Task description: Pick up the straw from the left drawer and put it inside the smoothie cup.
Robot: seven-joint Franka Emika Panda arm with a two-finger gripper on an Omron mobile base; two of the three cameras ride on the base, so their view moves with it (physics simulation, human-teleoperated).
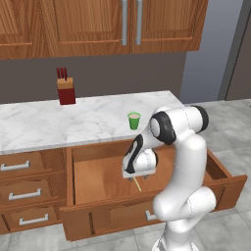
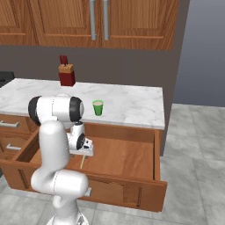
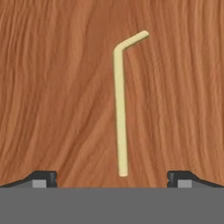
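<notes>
The pale yellow-green straw, bent at its far end, lies flat on the wood bottom of the open left drawer. My gripper hangs open just above it, one fingertip on each side of the straw's near end, touching nothing. In the left base view the hand hovers inside the drawer with the straw poking out below it. The right base view has the straw under the hand as well. The small green smoothie cup stands on the marble counter behind the drawer, near its front edge.
A red knife block stands at the back of the counter. Narrow stacked drawers sit shut left of the open drawer. Wooden wall cabinets hang above. The open drawer's front panel juts into the floor space.
</notes>
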